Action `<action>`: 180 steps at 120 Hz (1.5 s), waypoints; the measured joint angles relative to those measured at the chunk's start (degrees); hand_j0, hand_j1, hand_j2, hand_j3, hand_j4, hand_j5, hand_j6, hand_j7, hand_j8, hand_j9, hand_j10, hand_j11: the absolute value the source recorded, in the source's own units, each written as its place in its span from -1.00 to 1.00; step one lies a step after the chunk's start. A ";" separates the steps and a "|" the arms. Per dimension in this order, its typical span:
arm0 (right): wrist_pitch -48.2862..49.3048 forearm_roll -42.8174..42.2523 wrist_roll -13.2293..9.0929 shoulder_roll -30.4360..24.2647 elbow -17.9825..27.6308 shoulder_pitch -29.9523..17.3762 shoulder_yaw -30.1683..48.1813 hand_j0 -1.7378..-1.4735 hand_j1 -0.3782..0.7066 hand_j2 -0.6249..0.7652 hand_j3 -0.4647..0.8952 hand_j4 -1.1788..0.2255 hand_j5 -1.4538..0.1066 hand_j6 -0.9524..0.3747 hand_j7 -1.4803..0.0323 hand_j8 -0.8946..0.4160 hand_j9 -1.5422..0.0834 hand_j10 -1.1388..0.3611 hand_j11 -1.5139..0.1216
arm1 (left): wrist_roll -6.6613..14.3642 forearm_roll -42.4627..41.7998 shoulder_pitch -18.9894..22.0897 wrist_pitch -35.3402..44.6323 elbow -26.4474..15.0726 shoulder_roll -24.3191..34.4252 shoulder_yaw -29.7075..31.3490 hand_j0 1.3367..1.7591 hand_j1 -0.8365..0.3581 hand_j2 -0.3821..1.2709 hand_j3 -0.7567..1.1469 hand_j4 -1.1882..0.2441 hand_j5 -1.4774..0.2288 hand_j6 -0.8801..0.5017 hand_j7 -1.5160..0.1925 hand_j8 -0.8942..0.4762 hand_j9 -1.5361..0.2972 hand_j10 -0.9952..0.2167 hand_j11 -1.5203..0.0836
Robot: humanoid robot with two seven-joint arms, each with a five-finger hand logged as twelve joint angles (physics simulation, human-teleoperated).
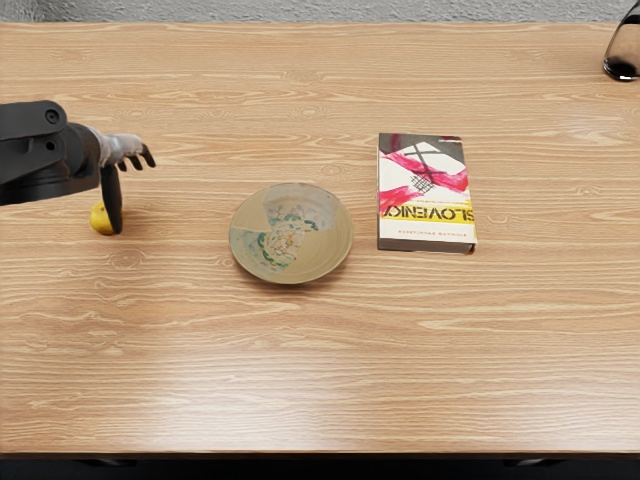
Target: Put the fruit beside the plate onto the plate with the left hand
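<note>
A small yellow fruit (99,218) lies on the table at the far left, mostly hidden behind my left hand (118,178). The hand's arm comes in from the left edge. Its thumb hangs down in front of the fruit and the other fingers (137,157) are spread and extended to the right, holding nothing. A beige ceramic plate (291,233) with a painted green pattern sits in the middle of the table, well to the right of the fruit.
A book (425,191) with a red, white and yellow cover lies right of the plate. A dark rounded object (623,50) shows at the top right corner.
</note>
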 joint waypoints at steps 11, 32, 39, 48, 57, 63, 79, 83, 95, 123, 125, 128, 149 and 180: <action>0.00 0.00 -0.01 0.00 0.00 0.00 0.00 -0.40 -0.95 -0.10 -0.32 0.68 0.86 0.43 0.96 0.36 0.90 0.52 0.85 | 0.00 0.05 0.05 0.92 0.37 0.09 0.58 0.52 0.54 -0.48 -0.20 0.35 0.39 -0.05 0.44 -0.02 0.36 0.27 0.54; -0.01 -0.01 -0.03 0.00 0.02 0.00 0.00 -0.40 -0.95 -0.10 -0.32 0.68 0.86 0.43 0.96 0.36 0.90 0.52 0.85 | 0.00 0.86 1.50 2.43 0.88 -0.01 1.70 0.52 0.54 -0.48 -0.20 0.34 0.39 -0.06 0.43 -0.03 0.36 0.27 0.53; 0.00 0.00 -0.01 0.00 0.00 0.00 -0.01 -0.40 -0.95 -0.10 -0.32 0.68 0.86 0.43 0.96 0.36 0.90 0.52 0.85 | 0.00 1.19 2.51 2.66 1.18 0.00 1.82 0.52 0.54 -0.48 -0.20 0.34 0.39 -0.06 0.43 -0.03 0.36 0.27 0.53; 0.00 -0.01 0.00 0.00 0.01 0.00 -0.01 -0.40 -0.95 -0.10 -0.32 0.68 0.86 0.43 0.96 0.36 0.90 0.52 0.85 | 0.00 1.43 3.27 3.09 1.56 0.09 1.90 0.52 0.53 -0.48 -0.20 0.34 0.39 -0.06 0.43 -0.03 0.36 0.27 0.53; 0.00 -0.01 -0.01 0.00 0.02 0.00 0.00 -0.40 -0.95 -0.10 -0.32 0.68 0.86 0.43 0.96 0.36 0.90 0.52 0.85 | 0.00 1.52 3.30 3.51 1.77 0.31 1.96 0.52 0.53 -0.48 -0.20 0.34 0.39 -0.06 0.43 -0.03 0.36 0.27 0.53; 0.01 0.00 0.00 0.00 0.01 0.00 0.00 -0.40 -0.95 -0.10 -0.32 0.68 0.86 0.43 0.96 0.36 0.90 0.52 0.85 | 0.00 1.58 3.30 3.98 1.84 0.44 2.18 0.52 0.53 -0.48 -0.20 0.34 0.39 -0.06 0.43 -0.03 0.36 0.27 0.53; -0.01 0.00 0.00 0.00 0.02 0.00 0.00 -0.40 -0.95 -0.10 -0.32 0.68 0.86 0.43 0.96 0.36 0.90 0.52 0.85 | 0.00 1.64 4.04 5.85 1.93 0.32 2.57 0.52 0.53 -0.48 -0.20 0.34 0.39 -0.06 0.43 -0.03 0.35 0.26 0.53; 0.00 0.00 0.00 0.00 0.02 0.00 0.00 -0.40 -0.95 -0.10 -0.32 0.68 0.86 0.43 0.96 0.36 0.90 0.52 0.85 | 0.00 1.67 4.27 6.62 1.94 0.27 2.63 0.52 0.53 -0.48 -0.20 0.34 0.39 -0.06 0.43 -0.03 0.35 0.26 0.53; 0.00 0.00 -0.01 0.00 0.01 0.00 0.00 -0.40 -0.95 -0.10 -0.32 0.68 0.86 0.43 0.96 0.36 0.90 0.52 0.85 | 0.00 2.29 4.92 9.37 1.96 0.09 3.14 0.52 0.53 -0.48 -0.20 0.34 0.39 -0.06 0.43 -0.03 0.36 0.27 0.53; 0.01 0.00 -0.01 0.00 0.00 0.00 -0.01 -0.40 -0.95 -0.10 -0.32 0.68 0.86 0.43 0.96 0.36 0.90 0.52 0.85 | 0.00 2.68 5.98 12.51 1.96 -0.08 3.51 0.52 0.54 -0.48 -0.20 0.34 0.39 -0.06 0.43 -0.03 0.36 0.27 0.53; 0.01 0.00 -0.01 0.00 0.00 0.00 -0.01 -0.40 -0.95 -0.10 -0.32 0.68 0.86 0.43 0.96 0.36 0.90 0.52 0.85 | 0.00 2.64 6.09 12.58 1.96 -0.09 3.52 0.52 0.54 -0.48 -0.20 0.34 0.39 -0.06 0.43 -0.03 0.36 0.27 0.53; 0.00 0.00 -0.01 0.00 -0.01 0.00 -0.01 -0.40 -0.95 -0.10 -0.32 0.68 0.86 0.43 0.96 0.36 0.90 0.52 0.85 | 0.00 2.57 6.25 12.66 1.97 -0.14 3.53 0.52 0.54 -0.48 -0.20 0.34 0.39 -0.06 0.43 -0.03 0.36 0.27 0.53; -0.01 0.00 0.01 0.00 -0.02 0.00 -0.01 -0.40 -0.95 -0.10 -0.32 0.68 0.86 0.43 0.96 0.36 0.90 0.52 0.85 | 0.00 2.20 6.97 12.90 2.37 -0.61 3.59 0.52 0.53 -0.48 -0.20 0.34 0.39 -0.06 0.43 -0.03 0.36 0.27 0.53; 0.01 -0.01 -0.01 0.00 0.00 0.00 0.00 -0.40 -0.95 -0.10 -0.32 0.68 0.86 0.43 0.96 0.36 0.90 0.52 0.85 | 0.00 2.49 6.99 13.89 2.58 -0.82 3.57 0.52 0.53 -0.48 -0.20 0.34 0.39 -0.06 0.43 -0.03 0.36 0.27 0.53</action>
